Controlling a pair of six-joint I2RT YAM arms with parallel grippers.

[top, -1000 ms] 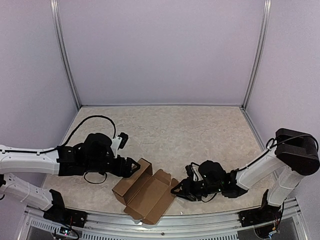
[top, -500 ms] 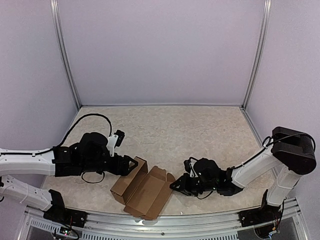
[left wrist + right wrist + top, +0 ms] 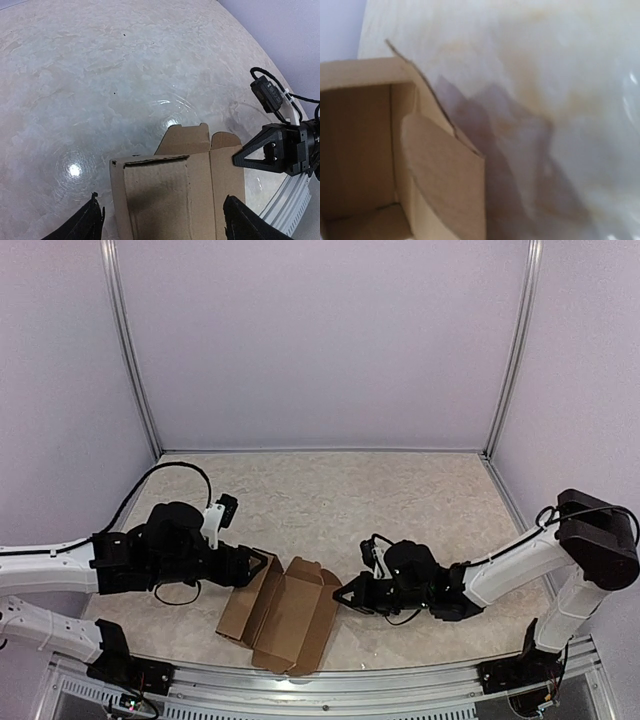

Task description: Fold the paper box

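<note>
Right end effector (image 3: pixel 348 595) closed beside box (image 3: pixel 285 618).

The paper box (image 3: pixel 285 615) lies on the table (image 3: pixel 330 490) near the front edge. The left end effector (image 3: pixel 264 566) is at the box's left rear edge. The right end effector (image 3: pixel 345 597) is just beside its right side.

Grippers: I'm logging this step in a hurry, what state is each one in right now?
Left gripper: open, paper box end between its fingers.
Right gripper: shut, tip at the box's right edge; a pinch cannot be told.
</note>
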